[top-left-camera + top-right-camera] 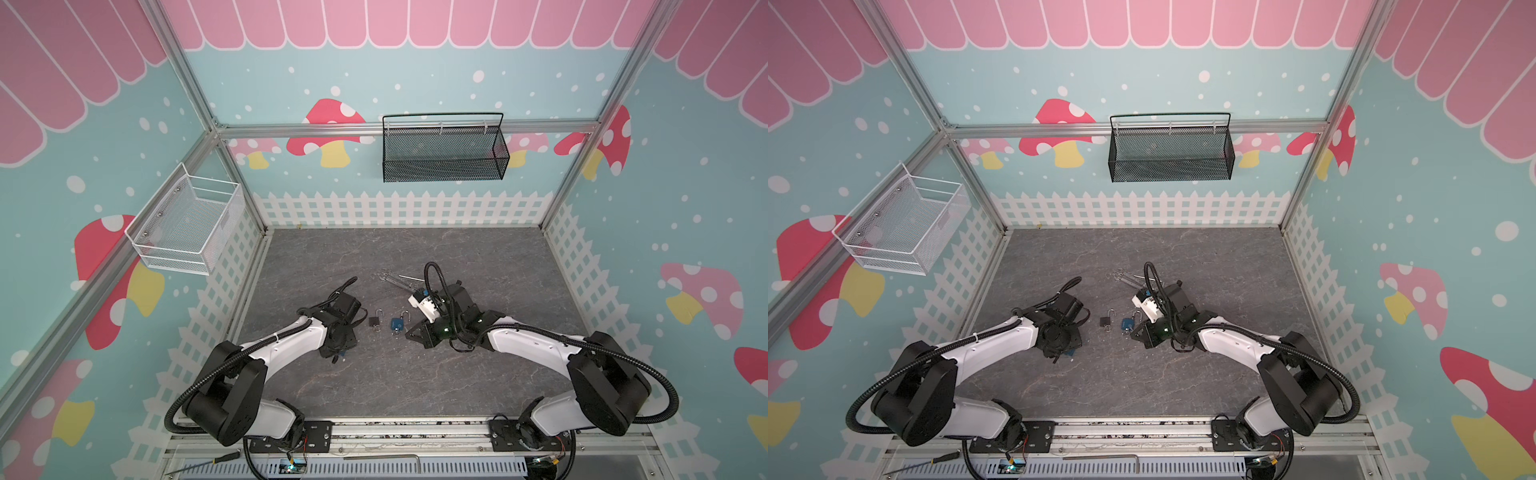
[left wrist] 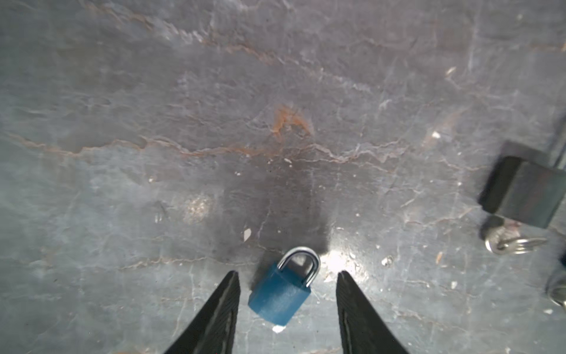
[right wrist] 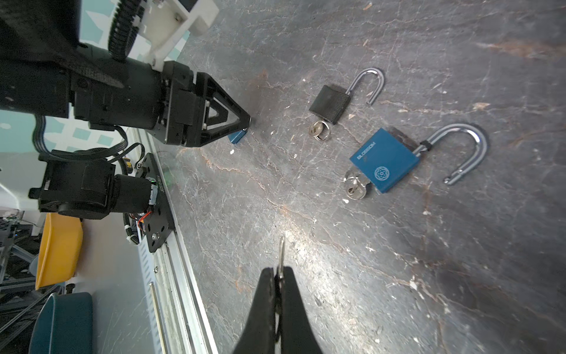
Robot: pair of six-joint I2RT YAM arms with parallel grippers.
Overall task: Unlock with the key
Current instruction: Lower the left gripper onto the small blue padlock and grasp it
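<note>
A small blue padlock [image 2: 280, 294] with its shackle closed lies on the table between the fingers of my left gripper [image 2: 288, 272]. The gripper is open and neither finger touches the lock. In the right wrist view the left gripper [image 3: 245, 122] points down at that padlock [image 3: 237, 136]. My right gripper [image 3: 278, 269] is shut on a thin metal key [image 3: 281, 251], whose blade sticks out past the fingertips above the table. In both top views the two grippers [image 1: 338, 353] [image 1: 409, 336] hang low over the middle of the table.
Between the arms lie a black padlock [image 3: 329, 102] and a larger blue padlock [image 3: 384, 159]. Both have open shackles and a key in them. Some long metal tools lie further back. A white basket [image 1: 187, 224] and a black basket [image 1: 442, 149] hang on the walls.
</note>
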